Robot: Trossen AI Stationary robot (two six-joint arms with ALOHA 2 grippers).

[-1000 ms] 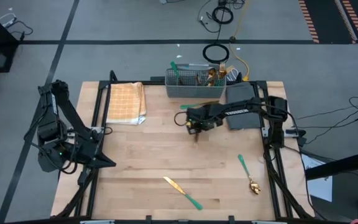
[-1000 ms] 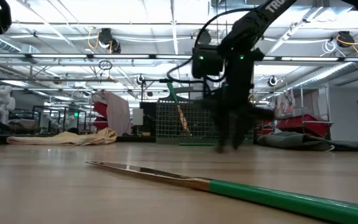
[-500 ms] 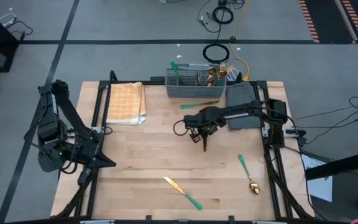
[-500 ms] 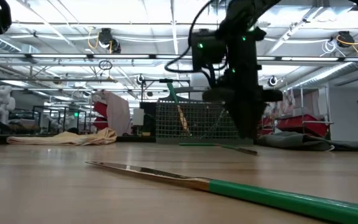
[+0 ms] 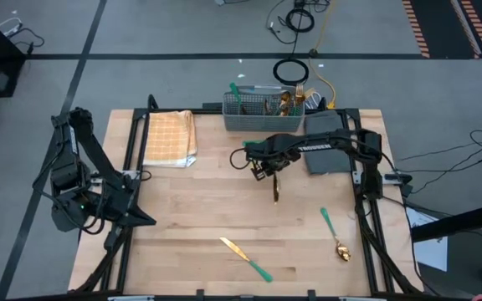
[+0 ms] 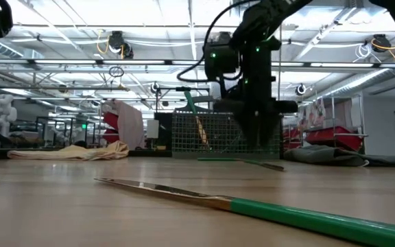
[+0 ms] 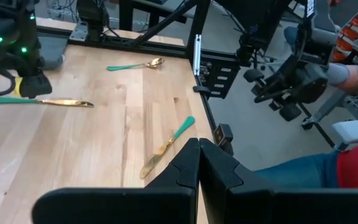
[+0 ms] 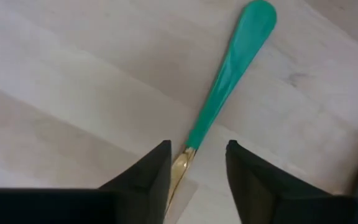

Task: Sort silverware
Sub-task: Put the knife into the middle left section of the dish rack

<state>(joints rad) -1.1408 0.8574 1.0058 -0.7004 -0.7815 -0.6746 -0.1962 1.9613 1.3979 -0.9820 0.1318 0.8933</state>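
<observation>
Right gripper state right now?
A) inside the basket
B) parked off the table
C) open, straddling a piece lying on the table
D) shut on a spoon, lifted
C: in the right wrist view the right gripper stands open, with a teal-handled piece flat on the table between its fingers.

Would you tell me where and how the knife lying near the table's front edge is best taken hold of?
Probably by the teal handle, near where it meets the gold blade. The knife lies flat and diagonal, apart from other things, and the low view shows the handle thicker than the blade. Come straight down from above, fingers turned across the handle.
</observation>
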